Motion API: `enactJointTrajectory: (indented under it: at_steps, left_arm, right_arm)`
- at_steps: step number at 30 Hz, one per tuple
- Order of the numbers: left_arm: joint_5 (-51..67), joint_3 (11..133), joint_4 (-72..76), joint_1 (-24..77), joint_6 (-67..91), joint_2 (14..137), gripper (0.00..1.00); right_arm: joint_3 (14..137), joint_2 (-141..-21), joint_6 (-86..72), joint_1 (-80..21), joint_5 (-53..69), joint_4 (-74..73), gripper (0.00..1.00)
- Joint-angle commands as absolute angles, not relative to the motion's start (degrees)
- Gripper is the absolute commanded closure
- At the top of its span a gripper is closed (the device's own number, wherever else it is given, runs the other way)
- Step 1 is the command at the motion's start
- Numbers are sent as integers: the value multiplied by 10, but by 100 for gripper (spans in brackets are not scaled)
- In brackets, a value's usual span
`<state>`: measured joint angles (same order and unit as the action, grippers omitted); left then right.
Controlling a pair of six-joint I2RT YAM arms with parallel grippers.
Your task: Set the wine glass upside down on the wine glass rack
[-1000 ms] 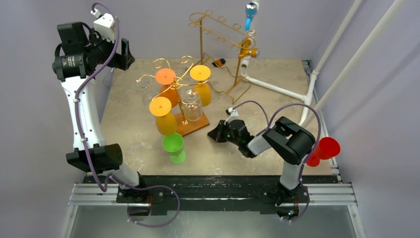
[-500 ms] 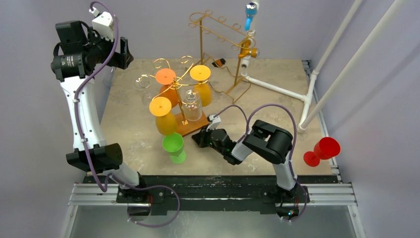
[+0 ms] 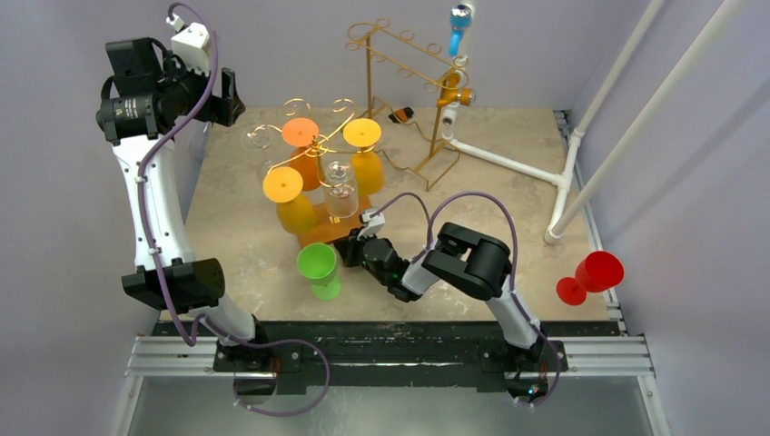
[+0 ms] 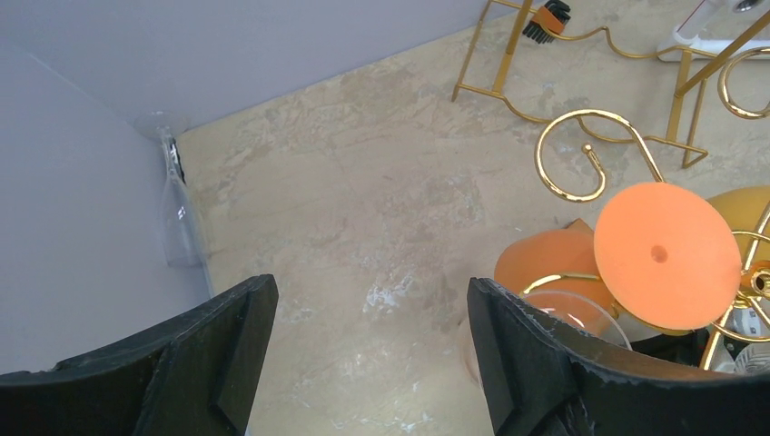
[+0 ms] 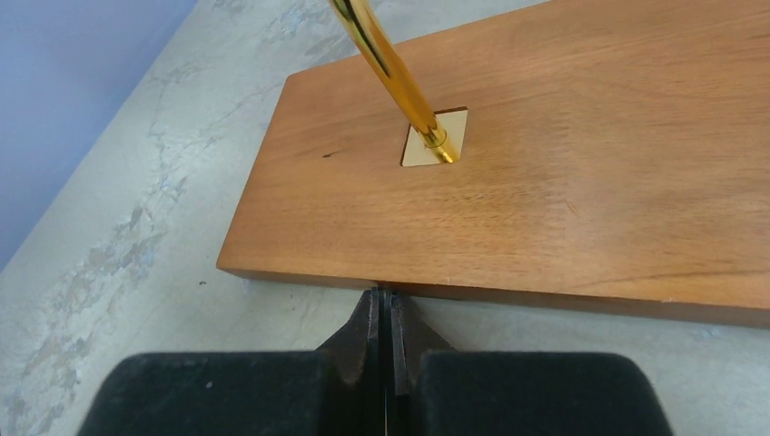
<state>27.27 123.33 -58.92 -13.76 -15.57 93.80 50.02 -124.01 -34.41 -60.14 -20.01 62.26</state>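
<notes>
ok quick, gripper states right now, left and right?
Left gripper: open, holding nothing.
Right gripper: shut, empty, tips at the edge of the rack's wooden base.

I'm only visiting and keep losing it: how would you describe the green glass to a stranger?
Start at the gold rack on its wooden base in the middle of the table, hung with orange glasses. Right in front of that base, on the near side, the green glass sits on the table. It is the only green thing there and does not hang from the rack.
</notes>
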Motion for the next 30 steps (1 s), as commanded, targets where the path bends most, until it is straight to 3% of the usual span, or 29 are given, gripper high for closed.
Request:
enactJointTrajectory:
  at_steps: [1, 19, 30]
  left_arm:
    - [269, 1254, -585, -134, -152, 935, 18]
    - [252, 1252, -572, -132, -154, 930, 16]
    - [251, 1235, -559, -132, -150, 919, 16]
  right_arm:
    - [533, -1275, -319, -599, -210, 581, 100]
    - [641, -1331, -290, -586, -123, 519, 100]
    - [458, -1191, -287, -578, -95, 559, 100]
